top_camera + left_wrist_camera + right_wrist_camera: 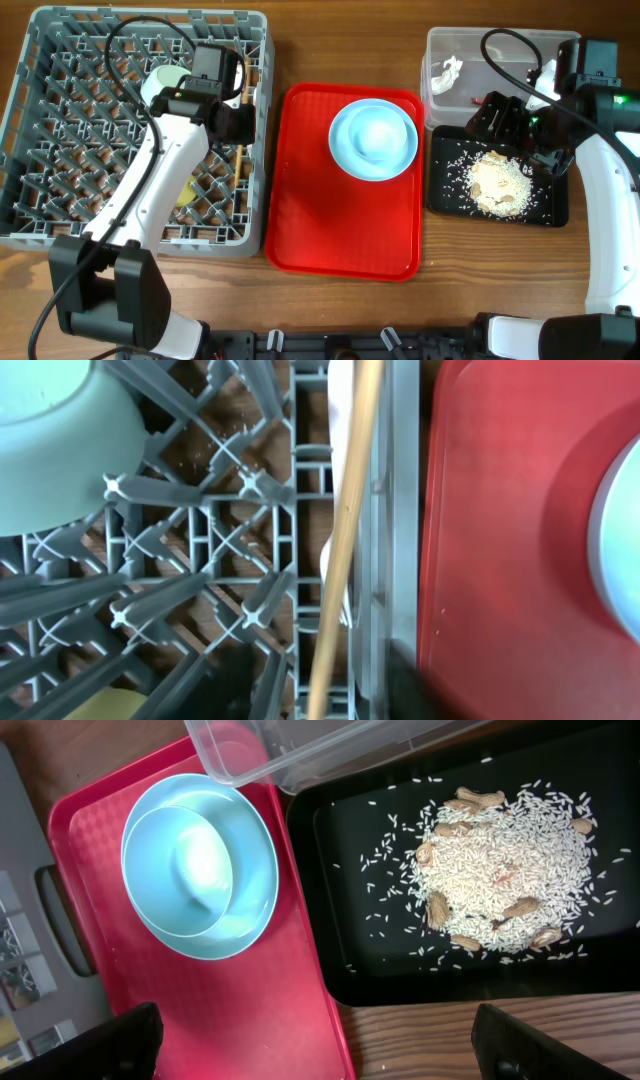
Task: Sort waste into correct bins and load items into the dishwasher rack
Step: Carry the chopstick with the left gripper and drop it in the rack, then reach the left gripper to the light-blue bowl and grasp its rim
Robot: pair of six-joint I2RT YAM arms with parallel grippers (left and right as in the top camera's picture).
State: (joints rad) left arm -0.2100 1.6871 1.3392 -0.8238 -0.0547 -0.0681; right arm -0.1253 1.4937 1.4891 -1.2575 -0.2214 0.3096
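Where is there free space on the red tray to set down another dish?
The red tray is bare along its left side and across the half nearest the robot, in front of the bowl and plate. Its far right corner is crowded by that stack.

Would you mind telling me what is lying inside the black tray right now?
A heap of rice-like scraps with several unshelled peanuts lies in the black tray. Anything under the heap is covered; overhead, the right gripper hides part of the tray's upper edge.
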